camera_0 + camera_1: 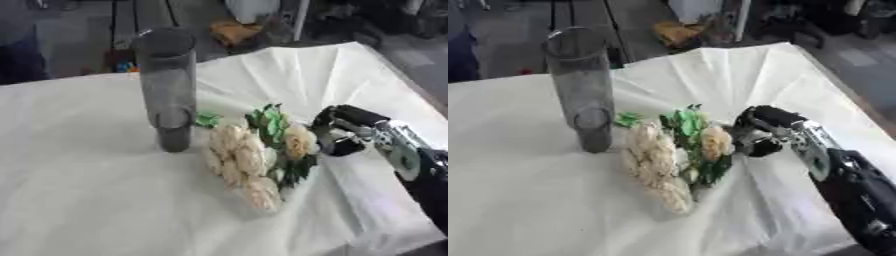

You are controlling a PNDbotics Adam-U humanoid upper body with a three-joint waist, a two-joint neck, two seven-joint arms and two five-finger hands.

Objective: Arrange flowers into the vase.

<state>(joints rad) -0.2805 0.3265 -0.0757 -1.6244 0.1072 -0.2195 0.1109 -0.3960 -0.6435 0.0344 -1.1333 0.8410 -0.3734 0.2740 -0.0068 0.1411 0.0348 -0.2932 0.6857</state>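
I see the vase (169,85) standing upright on the white tablecloth (79,175), at about 10 o'clock from table centre. It's a tall clear cylinder.

The flowers (249,155) are lying flat on the cloth, just beside the vase base at its 4 o'clock: a bunch of cream roses with green leaves (267,120) at the far end. They look a bit apart from the vase, but I can't tell for sure.

My right hand (339,131) comes in from 4 o'clock, arm black and silver. Its fingers are curled at the 3 o'clock edge of the bunch, right against one cream bloom (297,141) and the leaves. I can't tell whether they actually close around a stem or just touch it.

My left hand shows in neither eye view.
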